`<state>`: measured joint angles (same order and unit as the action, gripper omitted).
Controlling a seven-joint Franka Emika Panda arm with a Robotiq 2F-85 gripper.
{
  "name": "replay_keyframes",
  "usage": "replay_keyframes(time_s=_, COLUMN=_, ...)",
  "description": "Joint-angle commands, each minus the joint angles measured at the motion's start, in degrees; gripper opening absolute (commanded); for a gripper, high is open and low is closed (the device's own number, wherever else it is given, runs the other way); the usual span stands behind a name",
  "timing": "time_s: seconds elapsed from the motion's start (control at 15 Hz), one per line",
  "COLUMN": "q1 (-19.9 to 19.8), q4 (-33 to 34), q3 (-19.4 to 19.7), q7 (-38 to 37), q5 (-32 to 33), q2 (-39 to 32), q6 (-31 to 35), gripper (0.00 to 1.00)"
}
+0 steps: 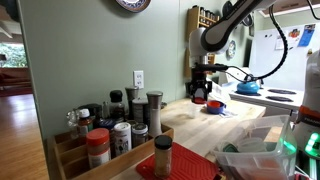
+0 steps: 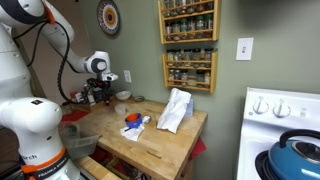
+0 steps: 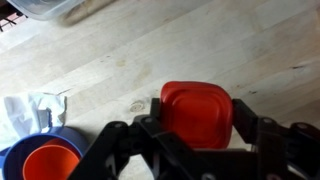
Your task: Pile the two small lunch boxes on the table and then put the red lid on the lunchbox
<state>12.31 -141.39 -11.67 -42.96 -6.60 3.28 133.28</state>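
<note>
The red lid point(image 3: 197, 118), a flat rounded-square piece, sits between my gripper's point(image 3: 198, 100) two black fingers, which press on its left and right edges well above the pale wooden table point(image 3: 230, 45). A blue lunch box with an orange-red one nested inside point(image 3: 45, 160) stands at the lower left of the wrist view. In an exterior view the gripper point(image 1: 200, 88) hangs over the table with the red lid point(image 1: 198, 100) under it, and the blue lunch box point(image 1: 214, 106) is beside it. The gripper point(image 2: 98, 92) and the boxes point(image 2: 132, 122) also show in an exterior view.
A crumpled white cloth point(image 3: 25, 108) lies next to the boxes. A clear plastic container point(image 3: 60, 8) stands at the top left. A white bag point(image 2: 175, 110) stands on the table. Spice jars point(image 1: 115, 130) fill a rack in front. A stove with a blue kettle point(image 2: 295, 160) stands nearby.
</note>
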Motion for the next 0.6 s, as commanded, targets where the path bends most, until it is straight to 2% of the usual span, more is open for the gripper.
replay_keyframes(time_s=0.0, q1=-0.4, q4=2.0, q3=-0.6, q7=3.3, q5=3.7, q2=0.3, q6=-3.5, gripper=0.46)
replay_keyframes(time_s=0.53, q1=-1.7, q4=5.7, q3=0.6, q7=12.8, q5=9.5, q2=-3.2, q6=-4.1, gripper=0.46)
